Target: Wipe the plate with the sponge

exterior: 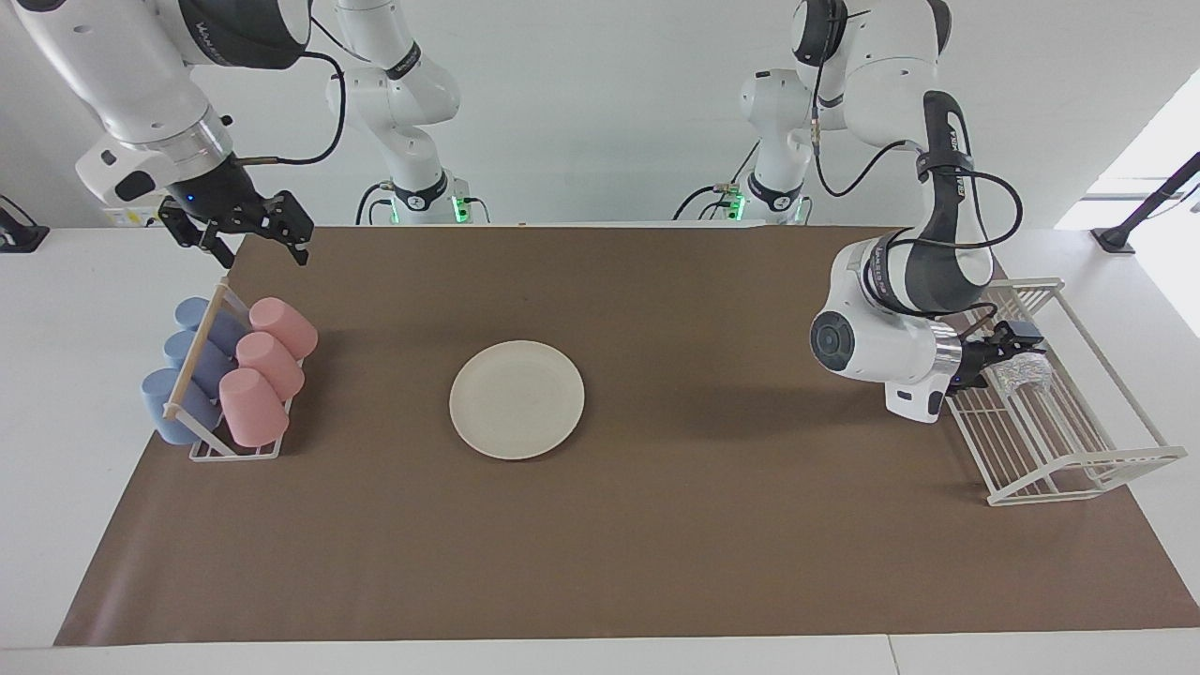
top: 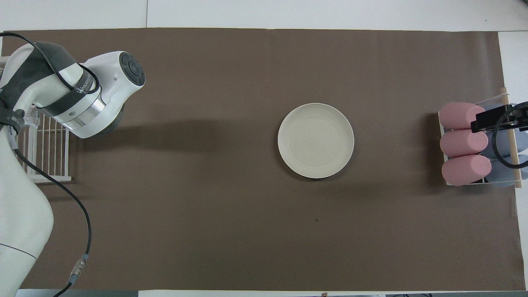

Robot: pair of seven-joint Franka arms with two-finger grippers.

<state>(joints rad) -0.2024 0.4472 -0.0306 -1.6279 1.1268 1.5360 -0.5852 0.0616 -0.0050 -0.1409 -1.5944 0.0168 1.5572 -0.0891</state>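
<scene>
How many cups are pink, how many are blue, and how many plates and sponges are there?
Pink cups: 3
Blue cups: 3
Plate: 1
Sponge: 1
Total: 8

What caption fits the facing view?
Left gripper at the sponge in the wire rack; plate waits mid-table.

Robotics laboratory: two white Franka arms (exterior: 900,309) are mounted at a white counter (exterior: 56,394) covered with brown paper (exterior: 656,525), against bare white walls with exposed cabling (exterior: 984,187).
</scene>
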